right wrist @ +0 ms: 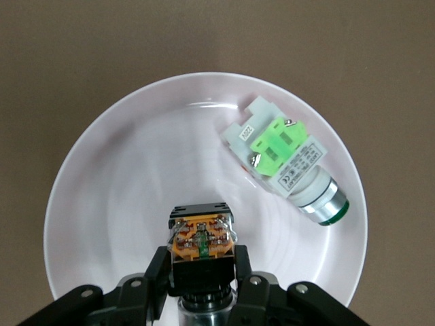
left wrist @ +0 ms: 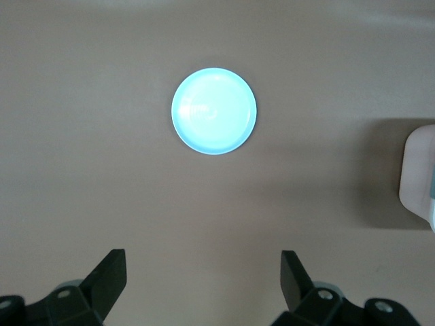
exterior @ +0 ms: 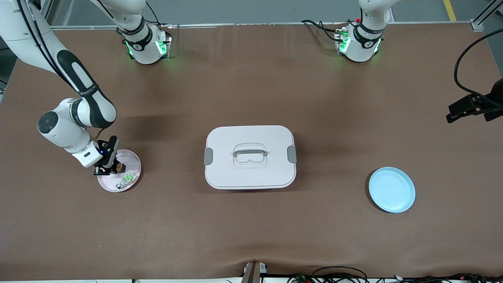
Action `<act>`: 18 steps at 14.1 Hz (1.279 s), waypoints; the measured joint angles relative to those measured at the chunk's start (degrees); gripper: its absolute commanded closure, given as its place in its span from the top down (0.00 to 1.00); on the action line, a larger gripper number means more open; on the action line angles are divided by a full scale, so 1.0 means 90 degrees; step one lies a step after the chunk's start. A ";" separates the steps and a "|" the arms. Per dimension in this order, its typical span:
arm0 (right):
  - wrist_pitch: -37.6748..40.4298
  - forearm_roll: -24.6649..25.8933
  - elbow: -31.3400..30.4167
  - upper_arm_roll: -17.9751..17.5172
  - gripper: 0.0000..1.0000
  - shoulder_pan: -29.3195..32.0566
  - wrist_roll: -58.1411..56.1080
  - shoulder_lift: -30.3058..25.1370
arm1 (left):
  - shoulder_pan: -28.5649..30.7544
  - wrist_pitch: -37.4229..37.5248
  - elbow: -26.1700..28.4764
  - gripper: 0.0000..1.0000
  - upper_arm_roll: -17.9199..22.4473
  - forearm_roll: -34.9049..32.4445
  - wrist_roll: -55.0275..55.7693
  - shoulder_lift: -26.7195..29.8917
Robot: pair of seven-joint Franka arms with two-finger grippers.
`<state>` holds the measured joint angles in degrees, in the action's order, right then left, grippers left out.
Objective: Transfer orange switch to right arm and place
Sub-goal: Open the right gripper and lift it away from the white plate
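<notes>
Now the right hand (right wrist: 202,272) grips the orange switch (right wrist: 202,239) over the pink plate (right wrist: 122,190); the left hand (left wrist: 204,278) waits, spread wide.

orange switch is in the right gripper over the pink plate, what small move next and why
Probably lift straight up. The right gripper is shut on the small black-and-orange switch just over the round pink plate, beside the green-and-white switch; rising clears both.

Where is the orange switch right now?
The orange switch is in the shut right gripper, over the pink plate at the right arm's end, beside the green switch.
</notes>
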<state>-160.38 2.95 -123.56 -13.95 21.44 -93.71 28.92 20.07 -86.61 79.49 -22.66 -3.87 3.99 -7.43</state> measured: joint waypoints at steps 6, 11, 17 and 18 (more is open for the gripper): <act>0.0241 0.0000 0.0138 0.0126 1.00 -0.0071 0.0108 0.0007 | -0.2053 -0.0007 0.0766 1.00 0.1908 0.0172 -0.0017 0.0698; 0.2380 0.0002 0.1142 0.0120 1.00 -0.0085 0.0164 -0.0383 | -0.2088 -0.0155 0.1216 1.00 0.1967 0.0198 -0.0017 0.1008; 0.4826 0.0048 0.2802 0.0120 1.00 -0.0092 0.1104 -0.1037 | -0.2119 -0.0168 0.1289 1.00 0.1865 0.0204 -0.0032 0.1005; 0.5014 0.0137 0.2981 0.0114 1.00 -0.0107 0.1177 -0.1125 | -0.2132 -0.0168 0.1297 1.00 0.1793 0.0205 -0.0032 0.1005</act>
<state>-115.25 4.18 -96.73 -12.92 20.47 -83.11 18.79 0.88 -88.12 91.17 -6.52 -2.03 3.70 1.61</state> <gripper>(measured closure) 0.000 0.000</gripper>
